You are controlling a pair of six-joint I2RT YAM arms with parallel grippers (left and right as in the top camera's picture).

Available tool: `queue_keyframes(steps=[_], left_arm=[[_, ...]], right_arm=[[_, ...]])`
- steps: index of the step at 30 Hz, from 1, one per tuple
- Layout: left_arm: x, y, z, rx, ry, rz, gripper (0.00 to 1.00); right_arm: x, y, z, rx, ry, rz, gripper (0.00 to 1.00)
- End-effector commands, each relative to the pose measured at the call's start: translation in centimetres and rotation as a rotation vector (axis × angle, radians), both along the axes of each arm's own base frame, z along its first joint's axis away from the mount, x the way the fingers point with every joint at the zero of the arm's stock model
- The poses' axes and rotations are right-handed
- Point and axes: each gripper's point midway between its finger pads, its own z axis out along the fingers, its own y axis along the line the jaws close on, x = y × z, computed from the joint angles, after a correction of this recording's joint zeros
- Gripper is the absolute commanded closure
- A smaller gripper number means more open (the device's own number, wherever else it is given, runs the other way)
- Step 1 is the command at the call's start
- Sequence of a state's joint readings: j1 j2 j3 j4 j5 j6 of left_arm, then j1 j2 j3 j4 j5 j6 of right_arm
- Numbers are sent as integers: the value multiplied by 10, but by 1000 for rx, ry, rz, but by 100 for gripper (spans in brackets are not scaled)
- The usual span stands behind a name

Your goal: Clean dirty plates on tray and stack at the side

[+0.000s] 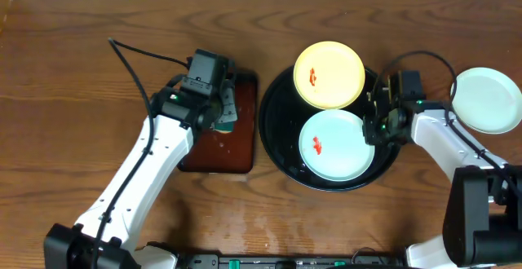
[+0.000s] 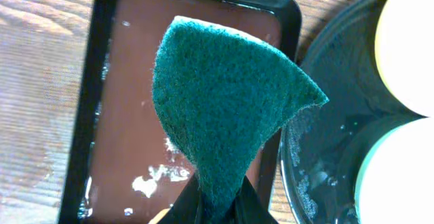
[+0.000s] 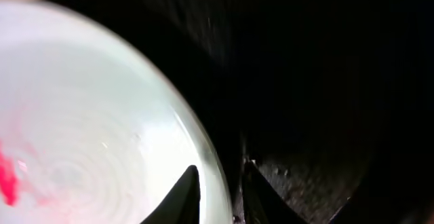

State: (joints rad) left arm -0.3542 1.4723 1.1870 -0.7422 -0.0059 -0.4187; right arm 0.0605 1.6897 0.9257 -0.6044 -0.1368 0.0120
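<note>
Right gripper [image 3: 220, 187] is open around mint plate [image 3: 88, 115] rim; left gripper [image 2: 217, 207] holds sponge [image 2: 230, 102]

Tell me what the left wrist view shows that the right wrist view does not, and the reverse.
Only the left wrist: the left gripper pinching a green scouring pad over the wet brown tray, the wooden table, and an edge of the yellow plate. Only the right wrist: the right gripper with its tips either side of the mint plate rim, and that plate's red smear. Both: the mint plate on the black tray.
</note>
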Motion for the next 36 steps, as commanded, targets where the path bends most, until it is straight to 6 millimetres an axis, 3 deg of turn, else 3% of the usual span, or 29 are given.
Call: queue_keyframes(steps=[1,19,29,36], left_arm=[[4,-2,-1,2,-3,2,93],[7,-5,0,-6,-16,-1,93],[6,-4,-1,-4,-12,-1,92],[6,-4,-1,-4,-11,-1,93]], right_arm=[[-9,0,-6,-9,19,17,81],[-2,-5,-1,11,9,-21,81],[-1,-12,2,67,14,-62,84],[1,-4,7,150,8,-58,90]])
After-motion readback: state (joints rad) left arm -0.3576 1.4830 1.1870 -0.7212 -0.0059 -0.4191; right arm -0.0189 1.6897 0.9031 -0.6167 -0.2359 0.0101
